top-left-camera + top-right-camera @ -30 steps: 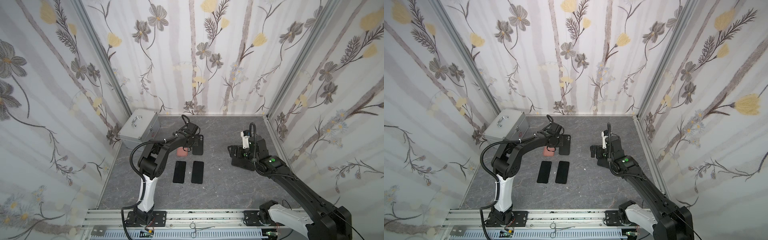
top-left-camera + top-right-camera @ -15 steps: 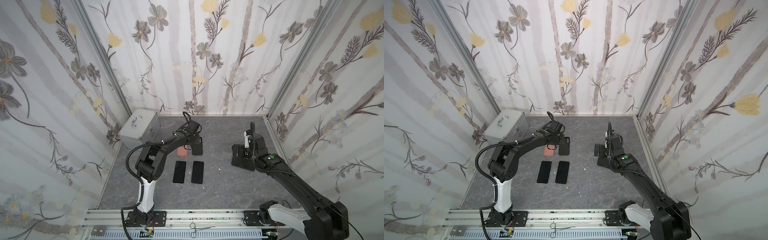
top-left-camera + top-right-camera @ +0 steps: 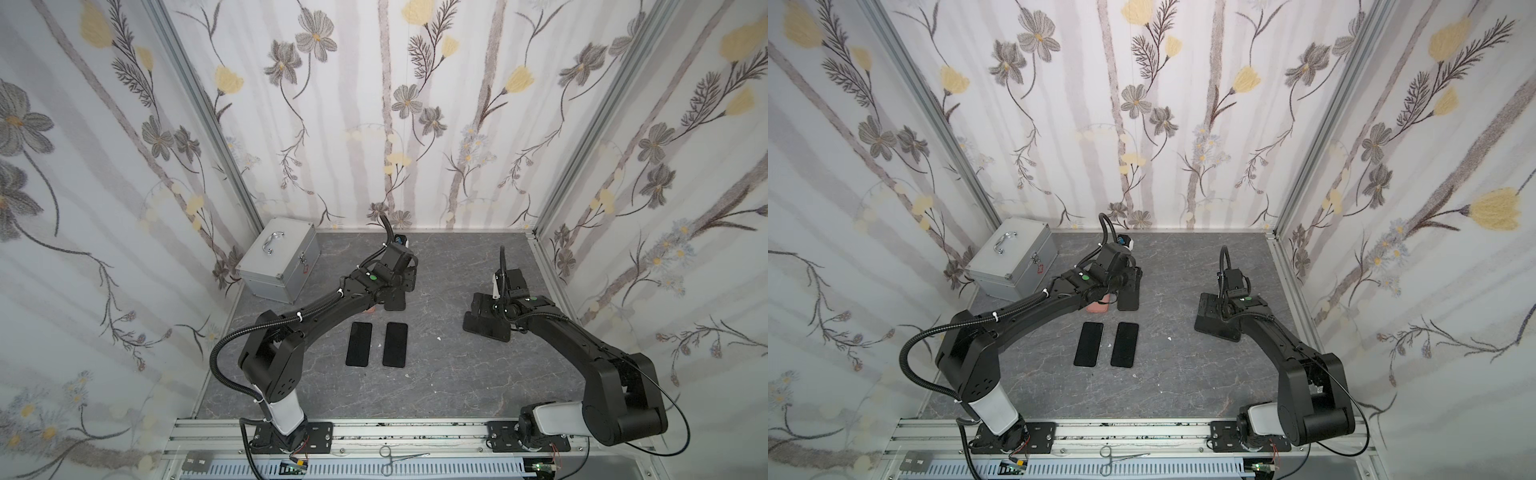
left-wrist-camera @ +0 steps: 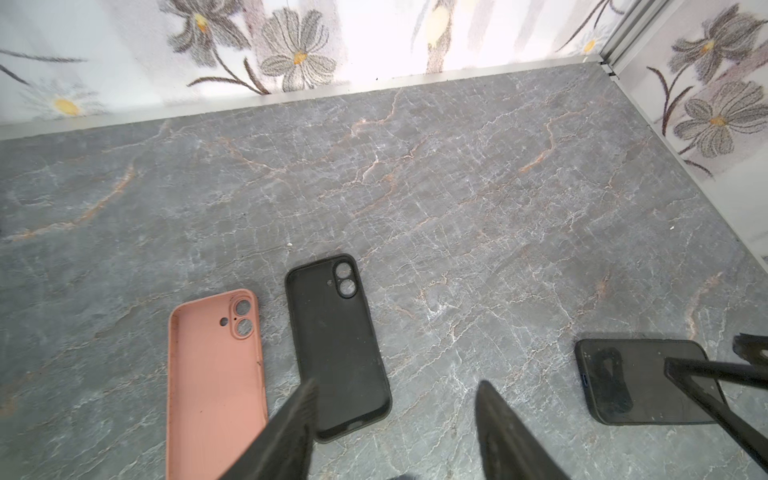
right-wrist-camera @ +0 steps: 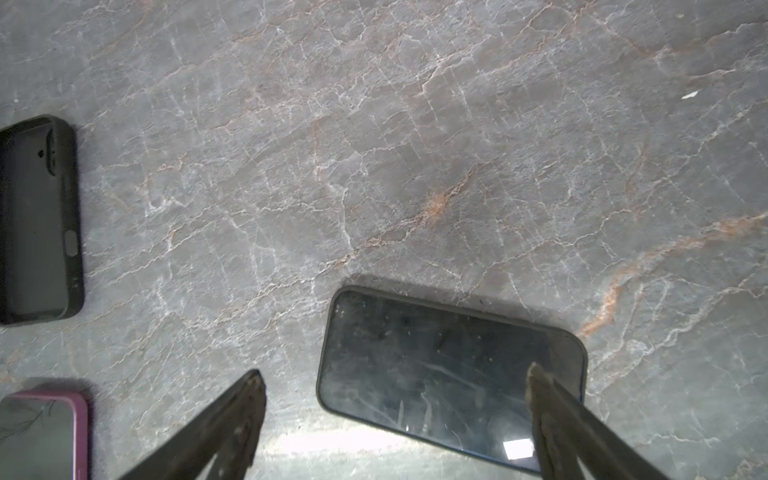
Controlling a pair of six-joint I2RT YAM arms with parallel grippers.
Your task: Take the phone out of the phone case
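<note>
Over marbled table (image 4: pixel 457 187), left gripper (image 4: pixel 397 386), jaws apart, above black case (image 4: pixel 336 349); right gripper (image 5: pixel 395 372), jaws wide, above cased phone (image 5: pixel 449 374).

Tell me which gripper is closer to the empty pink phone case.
Left. The left gripper hangs open just beside the pink phone case, above the neighbouring black case. The right gripper is far across the table, open over a dark phone.

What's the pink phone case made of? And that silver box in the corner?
Pink case: probably soft silicone or rubber; it looks matte, with no shine and a rounded lip. Silver box: likely aluminium; pale grey metal panels with a shiny chrome-looking handle.
</note>
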